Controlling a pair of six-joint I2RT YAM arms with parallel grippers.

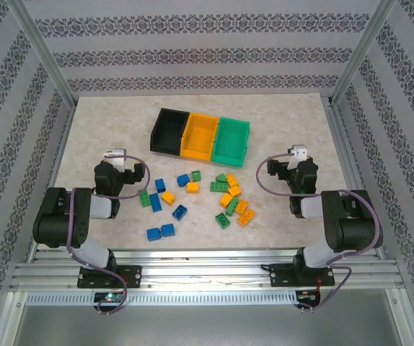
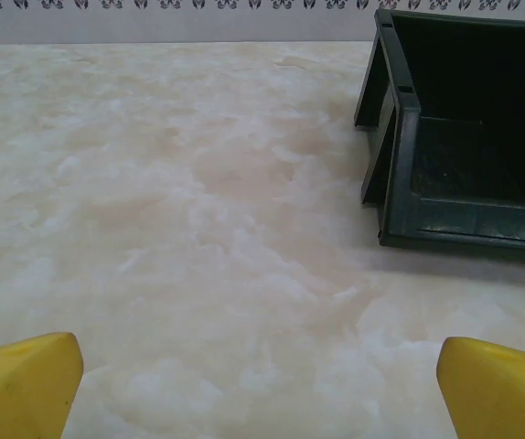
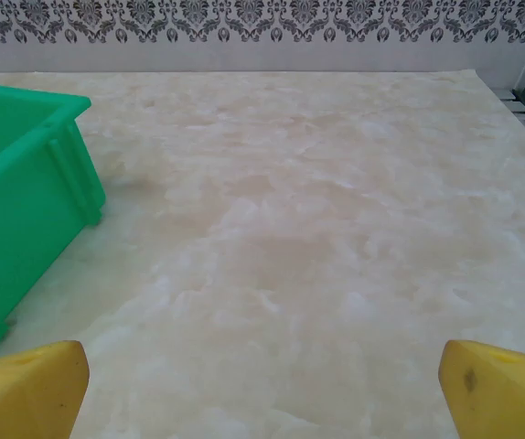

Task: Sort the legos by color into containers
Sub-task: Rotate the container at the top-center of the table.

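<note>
Bricks: we see the bricks (image 1: 192,196) lying loose on the bench (image 1: 106,122), in front of the row of bins (image 1: 196,151); we judge none sorted yet.
Left hand: our left hand (image 2: 258,393) is spread and empty, facing the bins' black end.
Right hand: our right hand (image 3: 262,393) is spread and empty beside the bins' green end. We reckon both are parked wide of the pile so either can reach it.

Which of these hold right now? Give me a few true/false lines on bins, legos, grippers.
1. The black bin is empty. True.
2. The black bin sits in the middle of the row. False: the orange bin does; the black one is at the left end.
3. The left gripper and the right gripper are both open. True.
4. The legos are already sorted. False: they lie loose on the table.
</note>
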